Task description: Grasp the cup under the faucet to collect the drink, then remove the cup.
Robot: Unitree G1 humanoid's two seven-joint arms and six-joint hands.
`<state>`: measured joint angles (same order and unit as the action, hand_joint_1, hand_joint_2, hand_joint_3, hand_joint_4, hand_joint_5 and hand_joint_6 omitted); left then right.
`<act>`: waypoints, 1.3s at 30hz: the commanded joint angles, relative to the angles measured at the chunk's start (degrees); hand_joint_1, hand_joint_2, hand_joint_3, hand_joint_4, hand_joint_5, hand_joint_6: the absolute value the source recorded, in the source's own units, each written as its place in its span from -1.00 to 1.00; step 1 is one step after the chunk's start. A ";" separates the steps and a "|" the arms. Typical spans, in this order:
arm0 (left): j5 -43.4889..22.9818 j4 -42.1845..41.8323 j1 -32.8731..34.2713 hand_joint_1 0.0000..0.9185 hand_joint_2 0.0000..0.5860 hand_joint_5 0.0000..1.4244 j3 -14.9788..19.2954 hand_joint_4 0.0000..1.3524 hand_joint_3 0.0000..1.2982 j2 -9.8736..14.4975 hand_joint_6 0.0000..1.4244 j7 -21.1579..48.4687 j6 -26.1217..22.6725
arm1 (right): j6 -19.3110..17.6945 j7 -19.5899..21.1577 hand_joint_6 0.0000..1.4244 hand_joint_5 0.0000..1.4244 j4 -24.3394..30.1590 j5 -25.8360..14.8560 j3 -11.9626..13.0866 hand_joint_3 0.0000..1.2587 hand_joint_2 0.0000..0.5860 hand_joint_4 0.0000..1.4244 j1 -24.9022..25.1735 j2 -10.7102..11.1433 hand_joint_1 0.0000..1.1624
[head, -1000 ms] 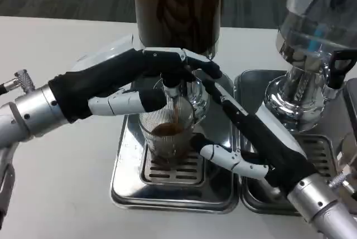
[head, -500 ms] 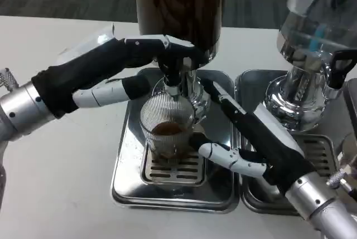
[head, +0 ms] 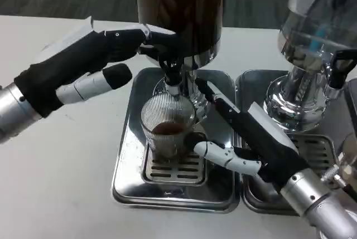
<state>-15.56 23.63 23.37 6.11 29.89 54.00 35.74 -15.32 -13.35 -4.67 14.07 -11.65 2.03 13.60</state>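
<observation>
- Lower right of the frame: the right hand (head: 254, 144) comes in on its silver forearm, fingers spread open beside the cup (head: 168, 131); one white finger (head: 223, 156) points at the cup's lower right side and a long dark one runs up past its right rim, so the hand is not clamped on the cup
- Lower centre: the cup, a ribbed clear glass, stands upright on the slotted grate of the drip tray (head: 128, 177), with a shallow layer of brown drink in its bottom
- The drip tray is a shiny steel pan resting on the white table (head: 61, 166)
- Right edge, lower half: a second steel tray (head: 254, 197) sits just beside the first, partly covered by the right forearm
- Centre: the faucet (head: 172, 80), a short dark spout, hangs directly over the cup's mouth; whether liquid is running from it cannot be told
- Left and upper left: the left hand (head: 83, 66) reaches in from the left edge, fingertips at the dark lever just above the faucet, thumb held apart below; whether it actually grips the lever I cannot tell
- Top centre: the drink dispenser (head: 178, 10), a tall clear tank full of dark liquid
- Upper right: a second dispenser (head: 312, 44) with a clear tank on a chrome base, its own black tap handle at the right edge
</observation>
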 commanded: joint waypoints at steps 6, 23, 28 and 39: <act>-1.16 -0.97 -3.04 -1.00 -0.70 -0.74 1.99 -0.66 -0.47 0.53 -0.56 -1.25 -0.89 | 0.50 -1.15 -1.00 -1.00 -0.65 -0.81 -0.23 -1.00 -0.31 -1.00 1.49 0.32 -0.39; -1.81 -0.44 -7.33 -1.00 -0.64 -0.73 4.33 -0.64 -0.45 0.59 -0.55 -3.05 -0.90 | 1.82 -4.73 -1.00 -1.00 -2.97 -3.15 -0.23 -1.00 -0.37 -1.00 4.11 0.48 -0.47; -1.88 -0.50 -8.42 -1.00 -0.64 -0.73 4.39 -0.64 -0.44 0.45 -0.54 -3.53 -0.98 | 1.92 -5.28 -1.00 -1.00 -3.66 -3.75 -0.27 -1.00 -0.37 -1.00 4.80 0.40 -0.48; -2.44 0.50 -8.97 -1.00 -0.62 -0.73 5.48 -0.62 -0.44 1.62 -0.54 -3.04 -0.57 | 3.57 -4.91 -1.00 -1.00 -3.19 -3.15 -0.82 -1.00 -0.37 -1.00 5.74 -0.64 -0.48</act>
<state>-17.45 23.33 15.16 11.03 31.01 50.99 34.85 -12.48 -18.68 -8.47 10.76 -12.28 7.06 13.18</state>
